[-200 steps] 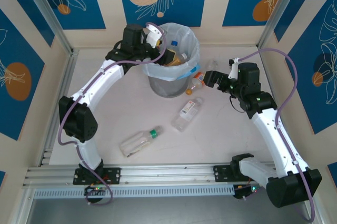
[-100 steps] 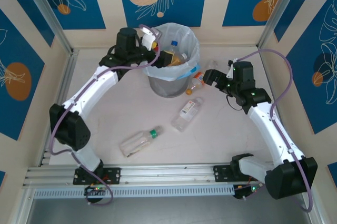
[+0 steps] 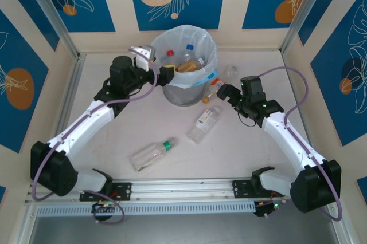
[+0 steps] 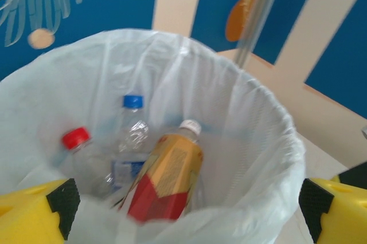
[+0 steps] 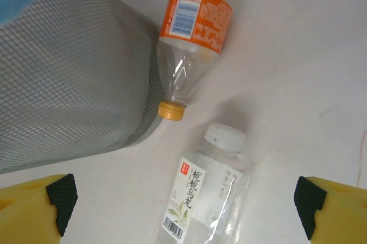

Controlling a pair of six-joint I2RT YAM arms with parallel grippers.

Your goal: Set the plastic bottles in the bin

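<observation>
The bin [image 3: 184, 86], grey mesh with a white bag [image 4: 241, 112], holds a red-capped bottle [image 4: 77, 141], a blue-capped one [image 4: 133, 126] and a yellow-and-red labelled one [image 4: 167, 175]. My left gripper [image 3: 165, 73] [image 4: 188, 201] hangs open and empty at the bin's left rim. On the table lie an orange-labelled bottle [image 3: 213, 90] [image 5: 195, 18] with its cap against the bin, a white-capped bottle and a green-capped bottle. My right gripper [image 3: 225, 92] [image 5: 184, 198] is open above the white-capped bottle.
The bin's mesh wall [image 5: 69, 78] stands close on the left of my right gripper. Blue and cream panels and metal posts [image 3: 295, 12] close in the table on three sides. An aluminium rail [image 3: 183, 189] runs along the near edge.
My left gripper has drawn back from over the bin to its left rim. My right gripper has moved left and nearer, over the white-capped bottle.
</observation>
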